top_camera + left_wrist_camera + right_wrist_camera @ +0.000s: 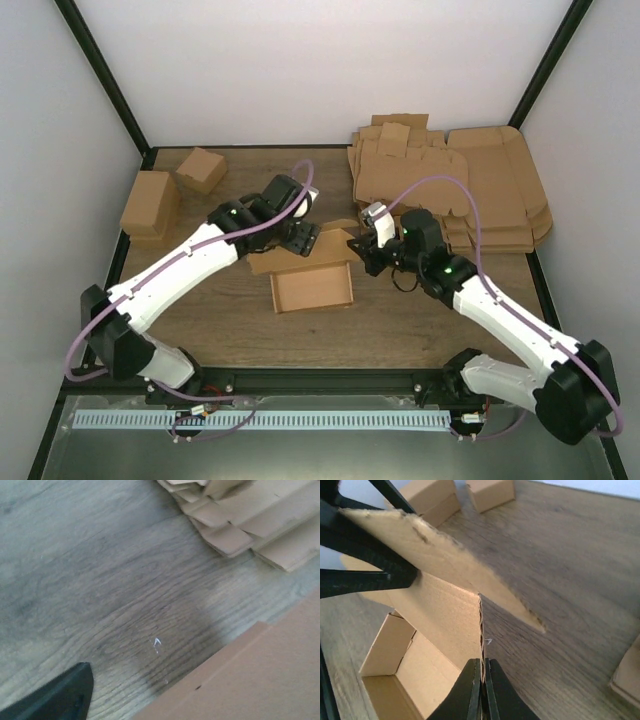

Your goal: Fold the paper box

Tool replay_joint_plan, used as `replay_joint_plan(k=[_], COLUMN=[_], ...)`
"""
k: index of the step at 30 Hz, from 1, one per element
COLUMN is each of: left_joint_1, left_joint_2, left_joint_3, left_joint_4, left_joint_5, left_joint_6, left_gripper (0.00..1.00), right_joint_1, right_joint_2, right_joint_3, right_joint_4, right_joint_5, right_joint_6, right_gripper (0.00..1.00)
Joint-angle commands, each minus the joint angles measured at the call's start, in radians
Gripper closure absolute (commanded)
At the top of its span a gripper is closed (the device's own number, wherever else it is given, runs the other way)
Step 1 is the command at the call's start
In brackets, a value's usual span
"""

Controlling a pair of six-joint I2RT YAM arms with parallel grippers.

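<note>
The paper box (312, 288) lies mid-table as a shallow open tray, with its lid panel raised behind it. My right gripper (358, 245) is shut on the lid's right edge; in the right wrist view its fingers (465, 695) pinch the corrugated edge of the lid (445, 615) above the tray (385, 650). My left gripper (305, 238) is at the middle of the lid. Its black fingers (365, 550) stand apart around the lid's flap. The left wrist view shows one finger (60, 697) far to the left and the lid (260, 680) at the lower right, hiding the other finger.
A big heap of flat cardboard sheets (470, 190) fills the back right, and it also shows in the left wrist view (250, 520). Two folded brown cartons (150, 203) (201, 168) stand at the back left. The black frame rail runs along the table's near edge.
</note>
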Motion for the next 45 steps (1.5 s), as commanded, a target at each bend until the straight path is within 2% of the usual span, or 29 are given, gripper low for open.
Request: replay_joint_plan(k=[1, 3, 7, 10, 13, 15, 19, 21, 23, 28, 33, 39, 45], left_joint_1=[0.056, 0.073, 0.158, 0.314, 0.47, 0.519, 0.531, 0.531, 0.531, 0.531, 0.529, 0.526, 0.518], left_joint_2=[-0.035, -0.079, -0.144, -0.193, -0.275, -0.305, -0.303, -0.296, -0.294, -0.261, -0.214, -0.154, -0.095], left_joint_3=[-0.013, -0.029, -0.084, -0.17, -0.305, -0.379, -0.487, -0.517, -0.529, -0.577, -0.594, -0.583, -0.595], left_joint_4=[0.132, 0.162, 0.162, 0.149, 0.206, 0.252, 0.39, 0.432, 0.443, 0.451, 0.494, 0.474, 0.517], left_joint_5=[0.009, -0.002, 0.033, 0.134, 0.289, 0.367, 0.445, 0.464, 0.461, 0.482, 0.533, 0.5, 0.586], left_joint_6=[-0.004, -0.011, -0.026, -0.053, -0.069, -0.089, -0.137, -0.149, -0.151, -0.141, -0.144, -0.133, -0.137], left_gripper=[0.1, 0.0, 0.0, 0.0, 0.0, 0.02, 0.07, 0.17, 0.26, 0.32, 0.48, 0.51, 0.54], right_joint_1=[-0.002, -0.001, -0.004, -0.014, -0.025, -0.027, -0.033, -0.034, -0.036, -0.036, -0.036, -0.036, -0.036], right_joint_2=[0.05, 0.079, 0.172, 0.235, 0.269, 0.276, 0.288, 0.294, 0.302, 0.309, 0.31, 0.323, 0.336], right_joint_3=[-0.016, -0.026, -0.011, 0.011, 0.023, 0.019, 0.017, 0.022, 0.031, 0.038, 0.032, 0.037, 0.045], right_joint_4=[0.08, 0.113, 0.138, 0.138, 0.145, 0.152, 0.154, 0.151, 0.145, 0.146, 0.155, 0.159, 0.159], right_joint_5=[0.135, 0.168, 0.189, 0.17, 0.145, 0.147, 0.149, 0.153, 0.153, 0.151, 0.144, 0.143, 0.138], right_joint_6=[0.135, 0.146, 0.133, 0.13, 0.12, 0.108, 0.083, 0.082, 0.081, 0.078, 0.078, 0.077, 0.076], right_gripper=[0.99, 0.99, 0.99, 0.99, 0.99, 0.99, 0.99, 0.99, 0.99, 0.99, 0.99, 0.99, 0.99])
